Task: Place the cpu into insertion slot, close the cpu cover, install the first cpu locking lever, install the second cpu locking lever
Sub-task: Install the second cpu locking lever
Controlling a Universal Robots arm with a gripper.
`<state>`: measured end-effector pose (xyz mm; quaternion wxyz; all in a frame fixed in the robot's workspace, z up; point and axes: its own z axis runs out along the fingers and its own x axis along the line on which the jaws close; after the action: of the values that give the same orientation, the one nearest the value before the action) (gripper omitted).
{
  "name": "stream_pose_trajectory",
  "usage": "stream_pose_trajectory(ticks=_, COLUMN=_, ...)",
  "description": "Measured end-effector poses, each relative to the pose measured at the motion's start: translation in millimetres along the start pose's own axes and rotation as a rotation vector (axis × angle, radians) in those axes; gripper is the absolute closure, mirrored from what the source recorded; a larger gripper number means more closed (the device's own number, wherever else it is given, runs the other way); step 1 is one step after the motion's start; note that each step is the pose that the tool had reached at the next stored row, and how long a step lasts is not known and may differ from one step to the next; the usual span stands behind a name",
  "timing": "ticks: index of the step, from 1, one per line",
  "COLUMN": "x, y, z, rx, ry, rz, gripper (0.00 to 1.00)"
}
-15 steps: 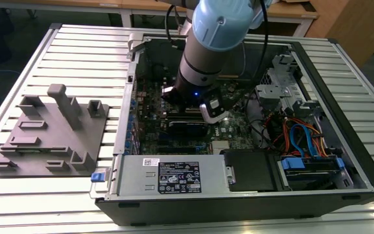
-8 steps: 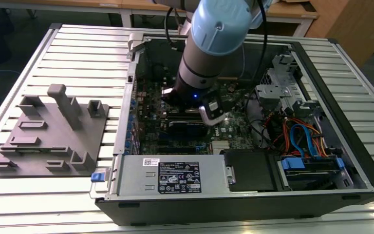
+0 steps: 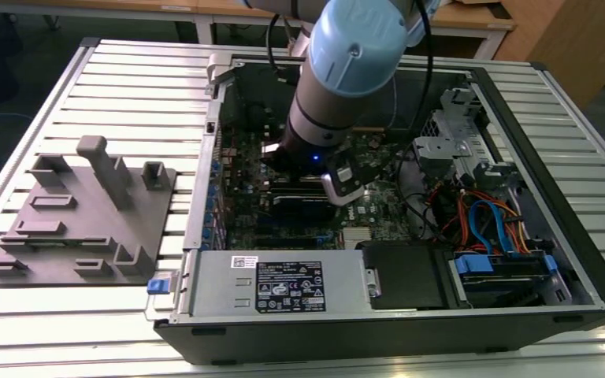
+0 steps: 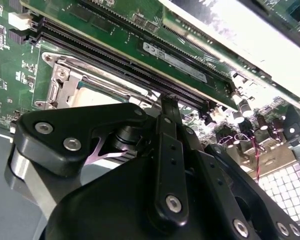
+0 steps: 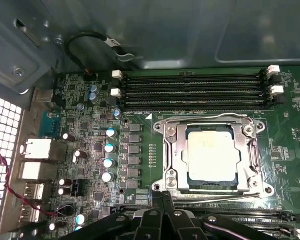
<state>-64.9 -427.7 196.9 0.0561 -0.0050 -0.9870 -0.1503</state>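
In the first wrist view the cpu (image 5: 213, 155) lies flat in its socket on the green motherboard, dull silver top up. The cpu cover (image 5: 174, 161), a silvery frame, lies down around it. One thin wire lever (image 5: 205, 118) runs along the socket side by the memory slots, and another (image 5: 225, 200) runs along the opposite side. My gripper (image 5: 163, 196) sits at the end of that second lever, fingers together with nothing visibly between them. In the second wrist view the gripper (image 4: 168, 102) points down at the socket edge beside the cpu (image 4: 97, 96). In the exterior view the arm (image 3: 334, 94) reaches into the open computer case and hides the socket.
Black memory slots (image 5: 195, 90) lie beside the socket, and a row of capacitors (image 5: 109, 147) stands close by. The case holds a power supply (image 3: 281, 287) and a drive cage with blue cables (image 3: 491, 228). A grey fixture plate (image 3: 82, 220) rests on the slatted table at the exterior view's left.
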Motion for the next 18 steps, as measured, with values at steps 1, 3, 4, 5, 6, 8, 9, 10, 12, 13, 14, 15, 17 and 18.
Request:
stream_pose_trajectory(ticks=1, x=0.0, y=-0.1, z=0.5, rx=-0.0023, ry=-0.0001, rz=0.000, gripper=0.89)
stream_pose_trajectory(ticks=3, x=0.1, y=-0.5, z=1.6, rx=-0.0062, ry=-0.0003, rz=0.000, gripper=0.89)
stream_pose_trajectory(ticks=4, x=0.5, y=-0.7, z=2.1, rx=-0.0077, ry=-0.0005, rz=0.000, gripper=0.89)
stream_pose_trajectory(ticks=5, x=0.8, y=-0.8, z=2.3, rx=-0.0091, ry=-0.0006, rz=0.000, gripper=0.89)
stream_pose_trajectory(ticks=6, x=1.3, y=-0.9, z=2.6, rx=-0.0107, ry=-0.0007, rz=-0.001, gripper=0.89)
stream_pose_trajectory(ticks=8, x=2.0, y=-1.0, z=3.2, rx=-0.0149, ry=-0.0009, rz=-0.001, gripper=0.89)
stream_pose_trajectory(ticks=9, x=2.5, y=-1.1, z=3.4, rx=-0.0168, ry=-0.0010, rz=-0.001, gripper=0.89)
stream_pose_trajectory(ticks=10, x=2.8, y=-1.1, z=3.8, rx=-0.0183, ry=-0.0013, rz=-0.002, gripper=0.89)
stream_pose_trajectory(ticks=12, x=3.4, y=-1.2, z=4.2, rx=-0.0198, ry=-0.0014, rz=-0.002, gripper=0.89)
stream_pose_trajectory(ticks=13, x=3.7, y=-1.3, z=4.5, rx=-0.0205, ry=-0.0015, rz=-0.002, gripper=0.89)
stream_pose_trajectory(ticks=14, x=3.8, y=-1.4, z=4.8, rx=-0.0213, ry=-0.0016, rz=-0.002, gripper=0.89)
stream_pose_trajectory(ticks=15, x=4.0, y=-1.6, z=5.2, rx=-0.0219, ry=-0.0018, rz=-0.002, gripper=0.89)
stream_pose_trajectory(ticks=17, x=4.2, y=-1.8, z=6.0, rx=-0.0232, ry=-0.0022, rz=-0.003, gripper=0.89)
stream_pose_trajectory(ticks=18, x=4.2, y=-1.9, z=6.4, rx=-0.0240, ry=-0.0025, rz=-0.003, gripper=0.89)
